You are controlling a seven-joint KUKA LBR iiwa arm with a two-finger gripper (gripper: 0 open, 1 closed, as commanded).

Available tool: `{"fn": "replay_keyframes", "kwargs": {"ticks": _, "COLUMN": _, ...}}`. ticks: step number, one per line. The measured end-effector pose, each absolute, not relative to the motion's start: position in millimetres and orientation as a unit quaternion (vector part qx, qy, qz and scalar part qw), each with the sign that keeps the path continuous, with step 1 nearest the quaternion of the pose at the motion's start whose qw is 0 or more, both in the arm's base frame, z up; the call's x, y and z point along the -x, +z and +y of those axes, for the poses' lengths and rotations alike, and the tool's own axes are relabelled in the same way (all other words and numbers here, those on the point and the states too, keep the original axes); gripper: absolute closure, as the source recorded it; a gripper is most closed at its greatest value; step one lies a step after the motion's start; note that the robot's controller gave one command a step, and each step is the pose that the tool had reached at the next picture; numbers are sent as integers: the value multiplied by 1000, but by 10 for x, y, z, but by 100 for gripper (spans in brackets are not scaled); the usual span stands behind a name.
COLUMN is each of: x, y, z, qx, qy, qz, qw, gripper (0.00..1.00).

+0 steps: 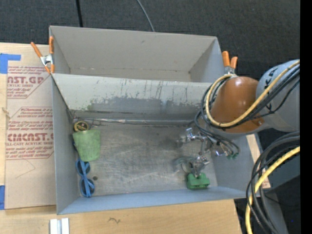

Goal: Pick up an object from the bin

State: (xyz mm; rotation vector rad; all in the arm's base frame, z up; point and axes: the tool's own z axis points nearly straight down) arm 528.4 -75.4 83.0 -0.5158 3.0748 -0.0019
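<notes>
One camera looks down on the grey bin [131, 52] from above and somewhat to one side. It is tilted, so the far wall shows broad and the near wall shows as a thin rim at the bottom. It sits fairly near: the bin spans most of the width, with dark floor [219, 4] beyond it. The arm [234, 104] comes in from the right.

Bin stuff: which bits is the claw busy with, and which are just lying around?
In the job:
- claw
- small green block, right under the claw, front right of the bin

Just lying about, all on the left side:
- pale green sponge
- blue looped thing
- little yellow round thing
</notes>
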Motion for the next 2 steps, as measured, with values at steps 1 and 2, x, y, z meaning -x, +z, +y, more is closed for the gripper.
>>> {"fn": "replay_keyframes", "kwargs": {"ticks": 1, "x": -5226, "y": 825, "z": -783, "qx": 165, "qy": 0, "qz": 986, "qw": -1, "gripper": 100}}
{"fn": "replay_keyframes", "kwargs": {"ticks": 2, "x": -5192, "y": 2221, "z": -771, "qx": 343, "qy": -1, "qz": 939, "qw": 3, "gripper": 100}}
